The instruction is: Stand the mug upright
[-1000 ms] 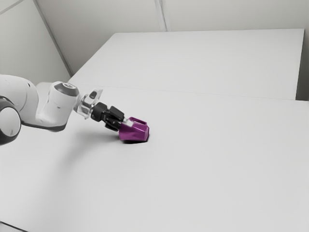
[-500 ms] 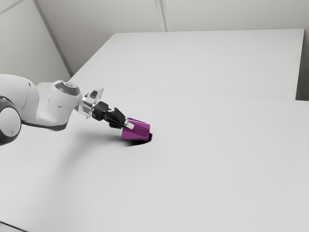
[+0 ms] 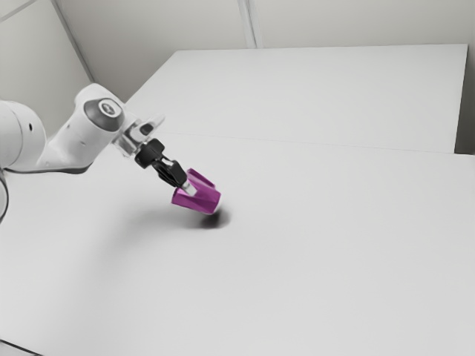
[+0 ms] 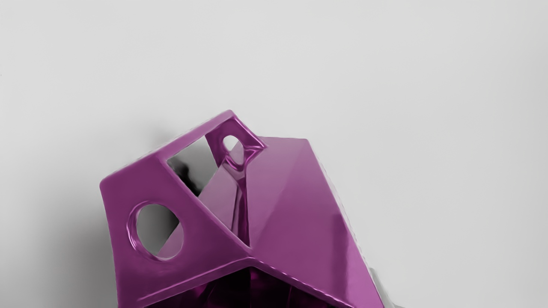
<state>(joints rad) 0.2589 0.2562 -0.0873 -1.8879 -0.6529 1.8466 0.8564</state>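
"Left to right, quick: what can bite us?"

"Arm (image 3: 74, 141) at the exterior view's left: if it stops tilting short, we'd set the mug (image 3: 197, 194) down on a slant and it may topple once freed. Next, gripper (image 3: 190, 188): only the tips reach the wall, so the sloped, slick-looking facets could slip or swivel in our grip. Then the base, toward the exterior view's right: lower corner lands first if we drop too soon, likely twisting the mug."

"Jaws?"

"Partly open, shut on the mug: one pale fingertip (image 3: 191, 189) lies on its outer wall. We can't see the other contact, but the mug looks carried, its shadow (image 3: 215, 220) just below. Exact gap, can't tell."

"Mug's place?"

"Over the table (image 3: 319, 267), toward the exterior view's left, well apart from the far edge and far-right corner. Tilted, not upright: mouth toward us, handle (image 4: 171, 171) on the upper side, base slanting down. Can't tell if the lowest corner brushes the table."
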